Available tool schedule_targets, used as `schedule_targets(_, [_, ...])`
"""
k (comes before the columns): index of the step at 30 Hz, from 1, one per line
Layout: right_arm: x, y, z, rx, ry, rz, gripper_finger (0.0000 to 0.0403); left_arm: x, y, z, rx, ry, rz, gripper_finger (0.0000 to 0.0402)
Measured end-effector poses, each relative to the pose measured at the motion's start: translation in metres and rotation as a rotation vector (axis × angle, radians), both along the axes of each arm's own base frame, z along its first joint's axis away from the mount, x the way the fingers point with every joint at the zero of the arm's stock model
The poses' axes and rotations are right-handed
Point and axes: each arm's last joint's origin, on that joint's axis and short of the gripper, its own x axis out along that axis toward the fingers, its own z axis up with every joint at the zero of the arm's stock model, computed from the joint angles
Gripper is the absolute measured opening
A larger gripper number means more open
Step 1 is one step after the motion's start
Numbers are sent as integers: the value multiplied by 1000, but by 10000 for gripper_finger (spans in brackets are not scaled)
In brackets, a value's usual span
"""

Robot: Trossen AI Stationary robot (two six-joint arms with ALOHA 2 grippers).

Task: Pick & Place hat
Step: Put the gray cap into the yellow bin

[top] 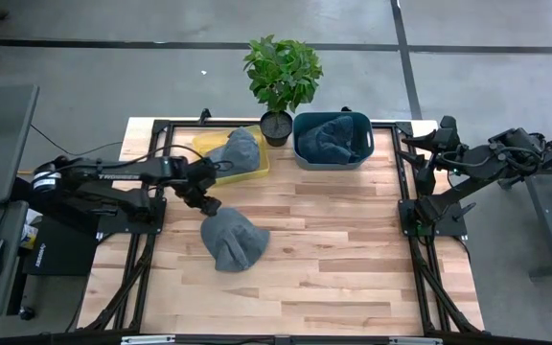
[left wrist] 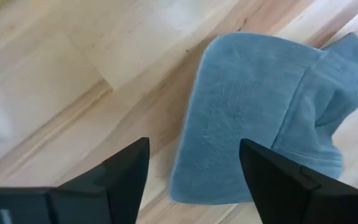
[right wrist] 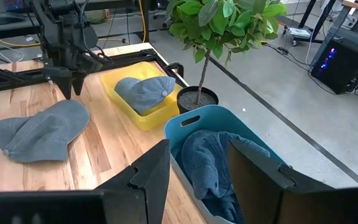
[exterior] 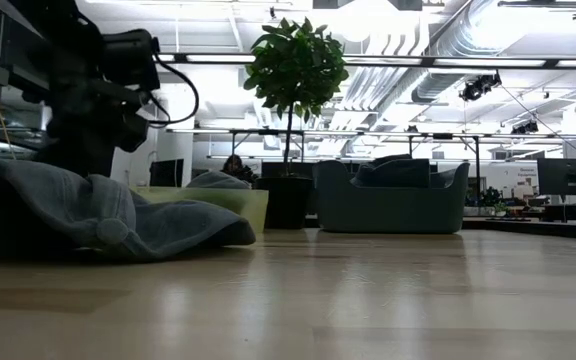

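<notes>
A grey-blue cap (top: 235,240) lies flat on the wooden table, also seen in the left wrist view as the cap (left wrist: 266,118), in the low view (exterior: 98,215) and in the right wrist view (right wrist: 39,130). My left gripper (top: 208,204) hovers open just above the cap's far-left edge, its fingers (left wrist: 126,171) pointing down and touching nothing. A second cap (top: 237,151) rests in a yellow tray (top: 257,169). More blue cloth fills a blue bin (top: 332,140). My right gripper (top: 422,153) waits open at the table's right edge.
A potted plant (top: 281,81) stands at the far edge between the yellow tray and the blue bin. Black frame rails (top: 410,206) run along the left and right sides. Bare wood (top: 333,249) stretches across the near and right part of the table.
</notes>
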Motion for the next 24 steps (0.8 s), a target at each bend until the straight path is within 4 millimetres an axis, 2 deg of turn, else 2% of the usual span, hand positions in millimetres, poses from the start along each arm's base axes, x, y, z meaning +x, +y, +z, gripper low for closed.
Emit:
schedule_targets(10, [0,0,0,9,-8,-8,154,12,2,-17,-38,38,-71,256])
schedule_targets(15, [0,0,0,18,-14,-13,154,19,3,-22,-86,-6,-124,256])
schedule_targets(24, [0,0,0,34,-23,-20,154,20,-2,-49,-238,-114,-120,256])
